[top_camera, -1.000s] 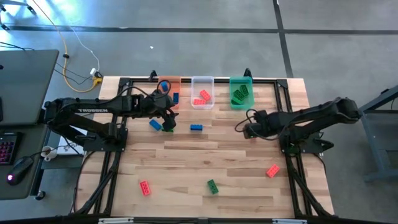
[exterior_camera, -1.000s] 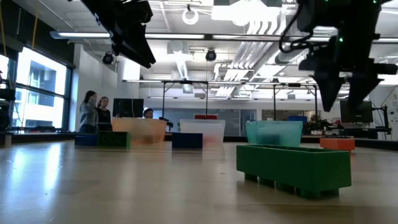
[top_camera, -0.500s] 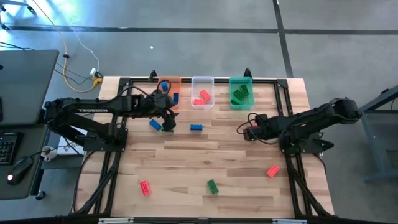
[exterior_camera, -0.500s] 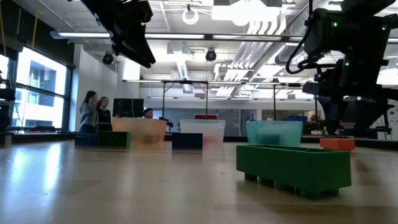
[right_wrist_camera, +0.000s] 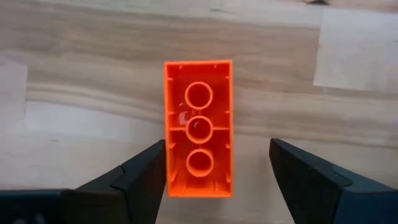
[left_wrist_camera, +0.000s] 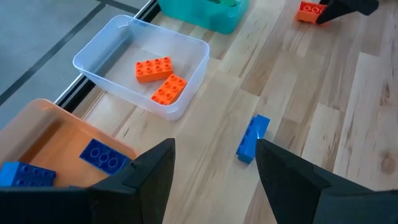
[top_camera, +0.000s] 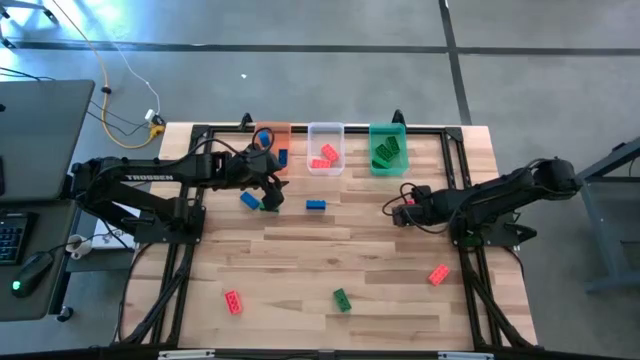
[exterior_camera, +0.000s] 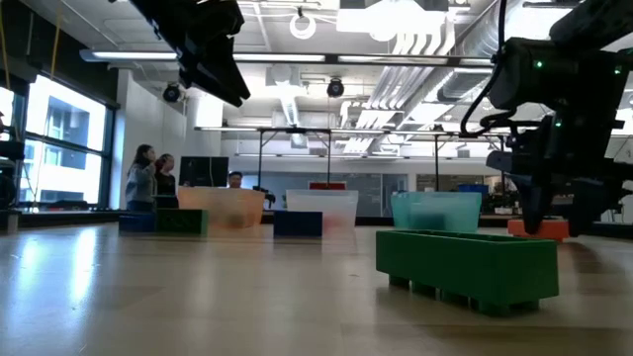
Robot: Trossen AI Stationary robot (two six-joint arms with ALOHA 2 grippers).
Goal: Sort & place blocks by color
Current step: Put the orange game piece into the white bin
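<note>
My right gripper [right_wrist_camera: 214,186] is open and low over the table's right middle [top_camera: 400,211]. Its fingers stand on either side of a red block [right_wrist_camera: 199,143] that lies studs-down, hollow underside up, on the wood [exterior_camera: 536,228]. My left gripper [left_wrist_camera: 214,180] is open and empty. It hangs above the table in front of the orange bin [top_camera: 268,195], over a blue block [top_camera: 249,200] and a green block [top_camera: 270,207]. Another blue block [left_wrist_camera: 252,137] lies on its side nearby [top_camera: 316,205]. My right gripper comes at the red block from above, its fingers along the block's two long sides. One finger [right_wrist_camera: 146,171] stands close against the block's long side [right_wrist_camera: 168,155]; I cannot tell whether it touches. The other finger stands clear of the block.
Three bins line the far edge: orange [top_camera: 272,138] with blue blocks, clear [top_camera: 325,130] with two red blocks, green [top_camera: 388,130] with green blocks. Loose blocks lie near the front: red [top_camera: 437,274], green [top_camera: 342,299], red [top_camera: 232,301]. People stand in the room beyond.
My right gripper has come down from well above the table until its open fingers stand beside the red block, and it has shifted slightly toward the table's right edge. The block has stayed where it was.
</note>
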